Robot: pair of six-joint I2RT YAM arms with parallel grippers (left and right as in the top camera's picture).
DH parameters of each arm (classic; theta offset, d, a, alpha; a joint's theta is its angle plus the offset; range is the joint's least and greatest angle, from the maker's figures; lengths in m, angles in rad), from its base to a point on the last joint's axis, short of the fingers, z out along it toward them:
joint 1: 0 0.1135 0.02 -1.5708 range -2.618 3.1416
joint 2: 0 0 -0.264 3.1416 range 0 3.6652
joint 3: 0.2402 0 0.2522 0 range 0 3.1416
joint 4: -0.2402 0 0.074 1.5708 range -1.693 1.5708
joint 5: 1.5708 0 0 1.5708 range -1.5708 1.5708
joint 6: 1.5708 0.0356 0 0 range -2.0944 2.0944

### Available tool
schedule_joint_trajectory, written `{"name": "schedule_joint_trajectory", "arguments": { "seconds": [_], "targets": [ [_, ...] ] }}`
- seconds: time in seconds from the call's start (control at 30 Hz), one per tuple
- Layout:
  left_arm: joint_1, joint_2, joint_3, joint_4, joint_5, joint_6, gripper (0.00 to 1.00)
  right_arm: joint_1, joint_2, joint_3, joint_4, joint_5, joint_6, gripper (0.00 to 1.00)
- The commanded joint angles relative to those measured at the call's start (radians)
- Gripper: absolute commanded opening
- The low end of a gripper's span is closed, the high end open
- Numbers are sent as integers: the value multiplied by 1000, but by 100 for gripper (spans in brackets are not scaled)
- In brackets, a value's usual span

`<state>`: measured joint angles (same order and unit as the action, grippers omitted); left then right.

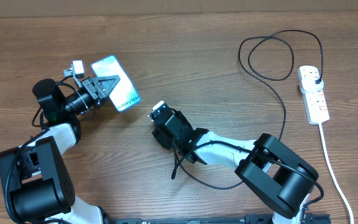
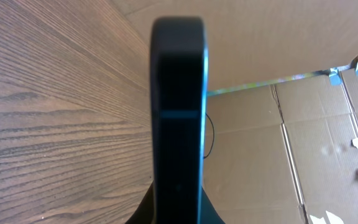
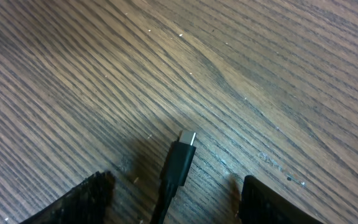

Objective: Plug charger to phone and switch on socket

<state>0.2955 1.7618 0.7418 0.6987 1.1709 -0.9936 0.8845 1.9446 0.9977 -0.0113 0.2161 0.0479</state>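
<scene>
Right wrist: the charger (image 3: 180,163) lies between the right tool's (image 3: 178,202) parted fingers

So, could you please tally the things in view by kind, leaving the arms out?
Phone: 1
Charger: 1
Socket: 1
Total: 3

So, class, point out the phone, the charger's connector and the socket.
phone (image 1: 124,93): overhead view, lit screen.
charger (image 3: 180,163): right wrist view, black connector housing.
socket (image 1: 317,106): overhead view, white strip body.
</scene>
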Motion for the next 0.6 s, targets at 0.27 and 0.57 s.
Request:
{"name": "schedule_joint_trajectory", "arguments": {
  "seconds": [0.27,0.57],
  "targets": [
    [7,-16,20,8,27,21,4,-3,48,19,40,0,-3,18],
    [7,-16,20,8,36,21,4,-3,43,63,-45,-54,27,4]
  ]
}}
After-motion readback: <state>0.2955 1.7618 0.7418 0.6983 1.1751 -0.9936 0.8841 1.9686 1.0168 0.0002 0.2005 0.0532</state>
